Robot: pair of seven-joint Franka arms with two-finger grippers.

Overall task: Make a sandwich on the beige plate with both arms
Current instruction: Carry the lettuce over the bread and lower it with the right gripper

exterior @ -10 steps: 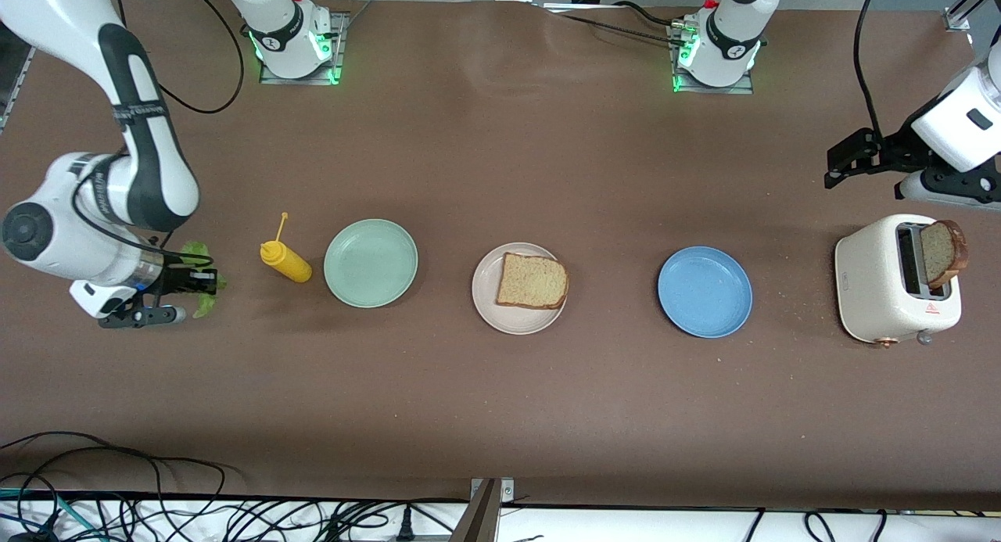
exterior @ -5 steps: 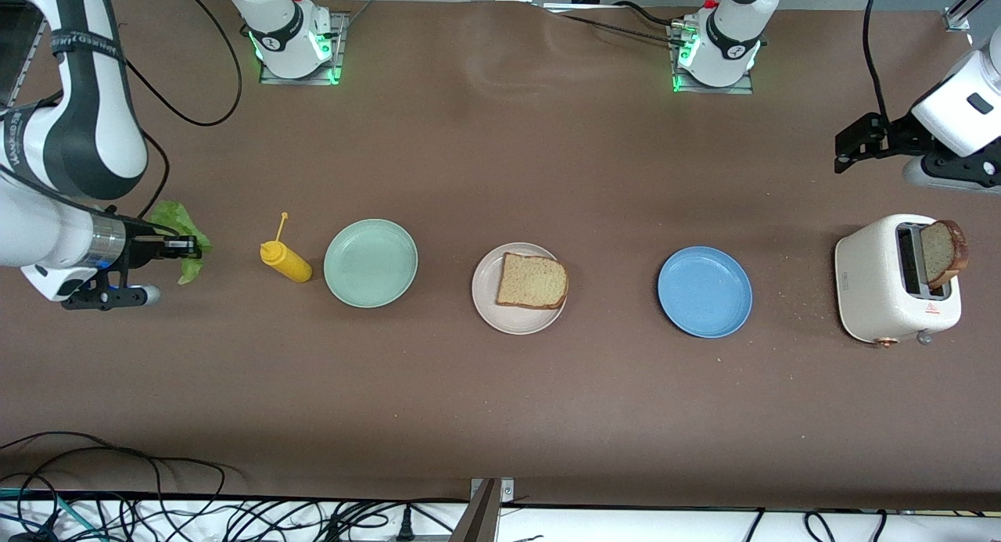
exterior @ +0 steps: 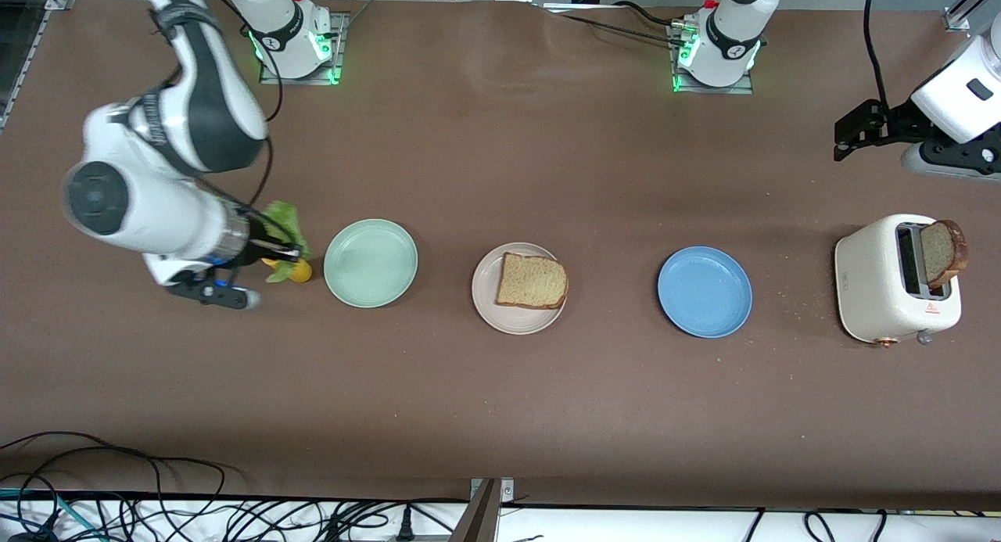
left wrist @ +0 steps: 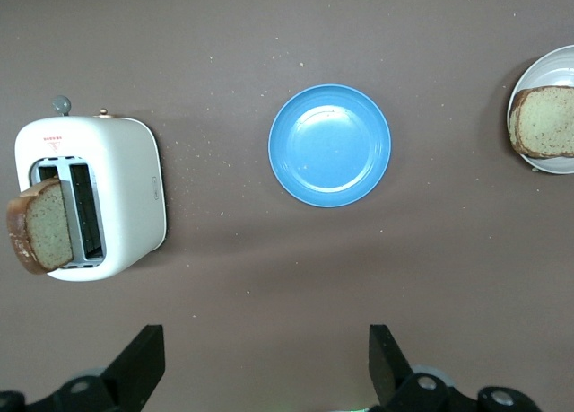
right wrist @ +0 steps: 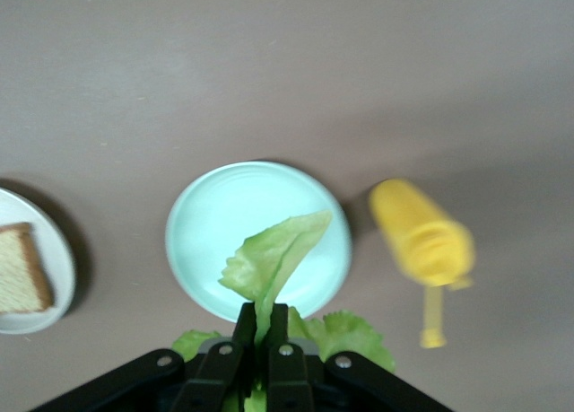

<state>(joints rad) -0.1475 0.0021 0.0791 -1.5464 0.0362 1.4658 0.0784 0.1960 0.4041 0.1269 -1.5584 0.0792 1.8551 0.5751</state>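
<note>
Right hand [exterior: 293,251] clamps a lettuce leaf [right wrist: 273,255] over the mustard bottle [exterior: 291,271]; left hand [left wrist: 265,376] waits w/ fingers spread above the tabletop [exterior: 500,401] nr the toaster [exterior: 891,284].

1. The table [exterior: 500,417] is seen whole from a high front camera that faces the two arm bases along the view's top edge.
2. The left wrist view is taken from well above, looking straight down on the toaster [left wrist: 90,197], the blue plate [left wrist: 329,144] and the edge of the beige plate [left wrist: 543,165].
3. The right wrist view is taken from closer, looking down past its own fingers on the green plate [right wrist: 202,250], the bottle [right wrist: 421,241] and part of the beige plate [right wrist: 13,318].
4. The beige plate with its bread slice [exterior: 532,281] is shared by all three views.
</note>
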